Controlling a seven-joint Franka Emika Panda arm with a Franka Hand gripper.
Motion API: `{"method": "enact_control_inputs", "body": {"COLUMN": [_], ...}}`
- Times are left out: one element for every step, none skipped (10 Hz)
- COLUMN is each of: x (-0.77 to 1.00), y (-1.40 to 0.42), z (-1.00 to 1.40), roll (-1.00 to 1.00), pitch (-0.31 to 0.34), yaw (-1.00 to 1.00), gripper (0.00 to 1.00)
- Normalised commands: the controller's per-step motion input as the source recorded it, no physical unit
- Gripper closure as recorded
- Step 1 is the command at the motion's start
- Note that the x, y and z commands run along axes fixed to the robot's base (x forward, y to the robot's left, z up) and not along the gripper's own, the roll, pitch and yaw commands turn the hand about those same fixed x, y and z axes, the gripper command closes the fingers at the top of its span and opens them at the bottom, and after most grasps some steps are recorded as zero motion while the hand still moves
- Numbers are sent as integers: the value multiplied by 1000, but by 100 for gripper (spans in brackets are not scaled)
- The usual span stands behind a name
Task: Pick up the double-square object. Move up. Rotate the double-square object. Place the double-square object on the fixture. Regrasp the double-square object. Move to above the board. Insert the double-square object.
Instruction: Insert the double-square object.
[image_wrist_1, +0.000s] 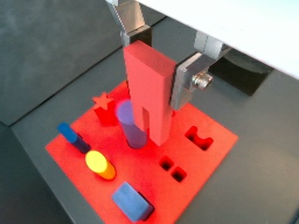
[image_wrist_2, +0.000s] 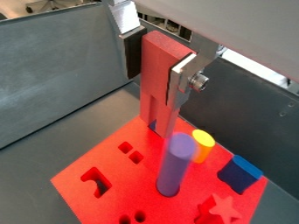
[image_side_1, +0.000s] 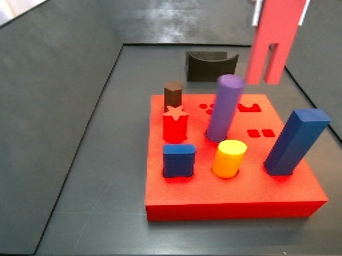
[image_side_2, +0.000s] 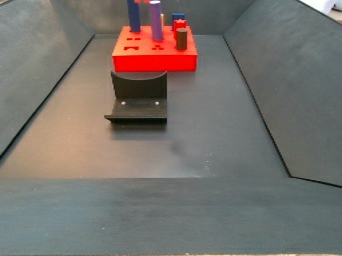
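My gripper (image_wrist_1: 160, 63) is shut on the double-square object (image_wrist_1: 146, 87), a tall red bar with a slot in its lower end, and holds it upright by its top. It also shows in a wrist view (image_wrist_2: 156, 83), with the gripper (image_wrist_2: 158, 72) around it. The bar hangs above the red board (image_wrist_1: 205, 179), beside the purple cylinder (image_wrist_1: 133, 131). In a side view the bar (image_side_1: 278, 35) hangs over the board's back right part (image_side_1: 241, 200); the gripper is cut off by the frame edge there. Small square holes (image_wrist_1: 173, 168) lie open in the board.
The board carries a purple cylinder (image_side_1: 223, 105), a tall blue block (image_side_1: 297, 140), a yellow cylinder (image_side_1: 230, 157), a blue cube (image_side_1: 178, 160), a red star (image_side_1: 174, 125) and a brown piece (image_side_1: 173, 95). The fixture (image_side_1: 206, 65) stands behind the board, also in a side view (image_side_2: 138, 100). Grey walls enclose the floor.
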Motion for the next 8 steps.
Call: {"method": "enact_control_inputs", "body": {"x": [1000,1000,1000,629,177,0,0,0], "y": [-9,0,0,0,0,0,0,0], "z": [-291,-314,-497,-663,-669,-731,-763,-763], "roll": [-87,-80,-57,0,81,137,137,170], "pitch": [0,0,0,10,43,0,0,0], "yaw": [0,0,-51,0,40,66,86,126], "gripper": [100,100,100,100,100,100,100,100]}}
